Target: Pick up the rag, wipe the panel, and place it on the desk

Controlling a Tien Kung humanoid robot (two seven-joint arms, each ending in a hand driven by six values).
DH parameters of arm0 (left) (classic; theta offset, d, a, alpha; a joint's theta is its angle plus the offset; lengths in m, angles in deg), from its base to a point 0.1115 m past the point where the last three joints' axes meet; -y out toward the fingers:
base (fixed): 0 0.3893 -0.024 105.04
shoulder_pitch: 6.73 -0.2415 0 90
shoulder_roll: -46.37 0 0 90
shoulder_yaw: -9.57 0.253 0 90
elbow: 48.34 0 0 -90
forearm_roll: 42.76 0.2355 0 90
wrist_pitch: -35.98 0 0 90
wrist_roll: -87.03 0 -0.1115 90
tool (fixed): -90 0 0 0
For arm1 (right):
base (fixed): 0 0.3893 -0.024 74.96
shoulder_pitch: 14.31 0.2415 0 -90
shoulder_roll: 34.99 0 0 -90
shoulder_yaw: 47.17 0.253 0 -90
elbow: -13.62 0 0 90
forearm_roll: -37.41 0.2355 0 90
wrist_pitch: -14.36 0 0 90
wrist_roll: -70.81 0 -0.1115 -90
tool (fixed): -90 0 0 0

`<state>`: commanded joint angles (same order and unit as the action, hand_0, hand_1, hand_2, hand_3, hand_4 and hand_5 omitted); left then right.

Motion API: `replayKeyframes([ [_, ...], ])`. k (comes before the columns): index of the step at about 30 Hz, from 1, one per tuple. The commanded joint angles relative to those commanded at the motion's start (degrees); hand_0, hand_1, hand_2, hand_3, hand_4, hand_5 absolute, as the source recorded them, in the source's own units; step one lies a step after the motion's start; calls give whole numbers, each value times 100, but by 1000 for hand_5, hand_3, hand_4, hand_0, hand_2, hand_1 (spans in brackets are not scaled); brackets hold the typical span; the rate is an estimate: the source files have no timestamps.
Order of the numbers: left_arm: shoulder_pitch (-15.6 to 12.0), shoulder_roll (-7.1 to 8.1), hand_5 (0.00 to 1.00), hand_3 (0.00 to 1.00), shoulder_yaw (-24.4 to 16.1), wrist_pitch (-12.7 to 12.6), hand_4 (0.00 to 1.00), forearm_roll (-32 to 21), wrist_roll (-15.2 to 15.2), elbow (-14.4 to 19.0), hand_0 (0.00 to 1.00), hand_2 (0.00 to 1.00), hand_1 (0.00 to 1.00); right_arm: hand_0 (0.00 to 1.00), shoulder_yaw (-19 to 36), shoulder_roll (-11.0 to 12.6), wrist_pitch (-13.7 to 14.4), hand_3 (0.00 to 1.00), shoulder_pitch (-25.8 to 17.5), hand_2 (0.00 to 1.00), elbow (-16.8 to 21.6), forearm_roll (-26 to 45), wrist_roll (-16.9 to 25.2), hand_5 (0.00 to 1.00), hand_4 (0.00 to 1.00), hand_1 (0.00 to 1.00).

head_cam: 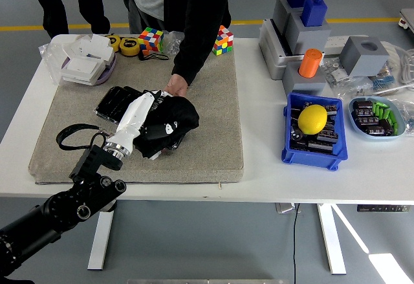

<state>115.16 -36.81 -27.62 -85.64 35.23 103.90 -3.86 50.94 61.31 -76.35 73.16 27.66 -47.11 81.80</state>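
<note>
- Left hand (155, 119): white shell forearm on a black jointed arm coming in from the lower left; its fingers are buried in the black cloth, closed on it as far as can be seen.
- Rag (169, 123): soft black cloth, bunched and crumpled, with a small white mark; it lies on top of the panel under the hand.
- Panel (116, 101): flat glossy black slab with rounded corners, lying on the mat; only its left end shows clear of the cloth.
- Mat (210, 125): coarse grey-beige felt pad, rectangular, covering the left half of the tabletop (381, 167), which is smooth and white.
- Person's hand (176, 87): reaching from a dark sleeve at the far side, fingertips resting at the panel's far edge, just beside the rag.
- Blue bin (315, 132): hard plastic tray well to the right, holding a smooth yellow lemon (312, 118) on dark small parts.
- Two puzzle cubes (152, 39): multicoloured, at the mat's far edge.
- Orange cylinder (311, 62): standing on a grey block behind the bin.
</note>
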Motion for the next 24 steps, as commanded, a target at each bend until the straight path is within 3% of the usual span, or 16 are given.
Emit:
replayKeyframes([
  [12, 139, -53, 2, 569, -723, -23, 610, -100, 169, -764, 226, 272, 221, 533, -13, 2, 1, 521, 2, 490, 1, 9, -1, 353, 887, 557],
  [24, 475, -227, 2, 569, -1261, 16, 611, -115, 200, -1851, 226, 272, 220, 534, -30, 6, 2, 522, 11, 490, 3, 32, -1, 354, 888, 556],
])
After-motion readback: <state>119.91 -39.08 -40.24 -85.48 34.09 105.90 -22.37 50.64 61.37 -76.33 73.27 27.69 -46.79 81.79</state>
